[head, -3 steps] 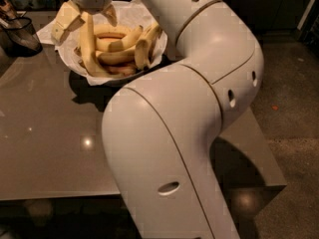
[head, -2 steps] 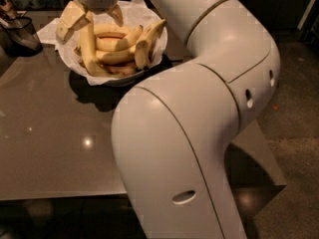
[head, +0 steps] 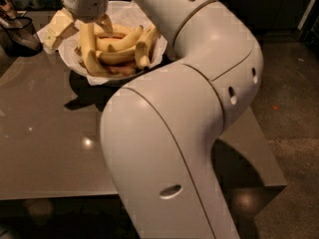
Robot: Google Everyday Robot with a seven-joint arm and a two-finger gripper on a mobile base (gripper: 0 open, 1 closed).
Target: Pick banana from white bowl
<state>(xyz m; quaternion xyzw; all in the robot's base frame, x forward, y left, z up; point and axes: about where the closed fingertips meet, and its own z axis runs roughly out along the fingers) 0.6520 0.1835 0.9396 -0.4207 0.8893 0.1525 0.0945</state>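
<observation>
The white bowl, lined with crumpled white paper, stands at the far left of the grey table and holds several yellow bananas. My gripper hangs over the bowl's left side. It is open, its cream fingers spread either side of an upright banana. The fingers do not close on that banana. My big white arm crosses the middle of the view and hides the bowl's right rim.
A dark mesh basket sits on the table left of the bowl, close to my left finger. The table's right edge drops to a dark speckled floor.
My elbow and upper arm have stayed in about the same place. The gripper has stayed over the bowl's left side, fingers still spread around the upright banana.
</observation>
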